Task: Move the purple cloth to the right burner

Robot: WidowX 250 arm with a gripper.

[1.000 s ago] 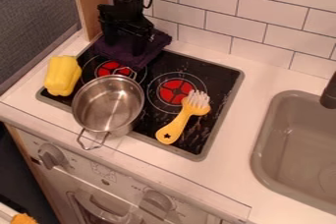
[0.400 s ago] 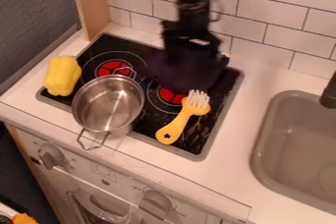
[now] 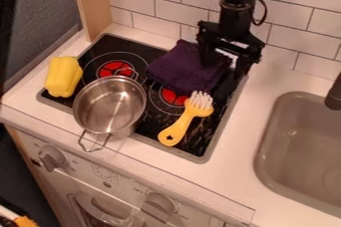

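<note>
At the stove's back right, my black gripper [image 3: 226, 66] points down and stands open, its left finger over the cloth and its right finger beside the cloth's right edge. The folded purple cloth [image 3: 178, 69] lies on the black cooktop, covering the back part of the right burner [image 3: 172, 96]. That burner's red centre still shows in front of the cloth. Part of the cloth's right side is hidden behind the gripper.
A yellow brush [image 3: 185, 121] lies over the right burner's front right, bristles close to the cloth. The metal pot [image 3: 110, 105] stands front left, with a yellow pepper [image 3: 63, 76] left of it. The sink [image 3: 303, 146] is at right, the tiled wall behind.
My arm and the purple cloth have moved right, from behind the left burner to the right burner's back. The left burner is uncovered, and the cloth now lies spread flatter.
</note>
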